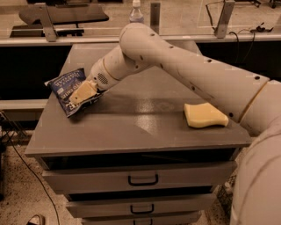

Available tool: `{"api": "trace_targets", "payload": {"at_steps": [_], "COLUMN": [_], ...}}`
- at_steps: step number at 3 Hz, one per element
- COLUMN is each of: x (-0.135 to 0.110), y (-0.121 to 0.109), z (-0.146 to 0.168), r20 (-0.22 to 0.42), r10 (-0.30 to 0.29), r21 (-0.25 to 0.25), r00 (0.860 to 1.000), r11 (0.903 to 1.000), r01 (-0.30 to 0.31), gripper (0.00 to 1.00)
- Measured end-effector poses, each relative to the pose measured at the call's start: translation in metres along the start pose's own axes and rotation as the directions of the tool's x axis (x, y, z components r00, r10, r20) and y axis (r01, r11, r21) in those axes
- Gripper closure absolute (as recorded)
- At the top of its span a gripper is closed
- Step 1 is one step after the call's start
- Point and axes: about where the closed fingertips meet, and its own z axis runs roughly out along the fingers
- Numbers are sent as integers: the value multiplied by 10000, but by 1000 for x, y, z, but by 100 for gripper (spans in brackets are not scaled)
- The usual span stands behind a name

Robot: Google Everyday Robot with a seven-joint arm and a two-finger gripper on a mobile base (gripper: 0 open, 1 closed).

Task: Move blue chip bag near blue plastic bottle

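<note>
Blue chip bag (65,86) lies partly hidden under the end effector (76,99), whose grip I cannot tell.

gripper (81,94): low at bench (131,132) left side, resting on blue chip bag (65,84) | bag: lying flat near left edge | blue plastic bottle (136,12): upright at far side, showing above the arm, well apart from bag | yellow sponge (204,115): on bench, right side
</note>
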Motion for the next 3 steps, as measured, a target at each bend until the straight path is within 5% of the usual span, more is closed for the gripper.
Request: {"api": "trace_targets", "payload": {"at_steps": [1,2,3], "x": [1,-2,-2], "y": [3,-5,-20], "z": [3,-32,-100], "r20": [29,141,77], "r10": [170,57,-124], "r21": [-55,810,2425], "r00": [9999,9999,9999], "r11": [9998,9967,9701], "r01": [-170,-68,102], "gripper": [72,96,100]}}
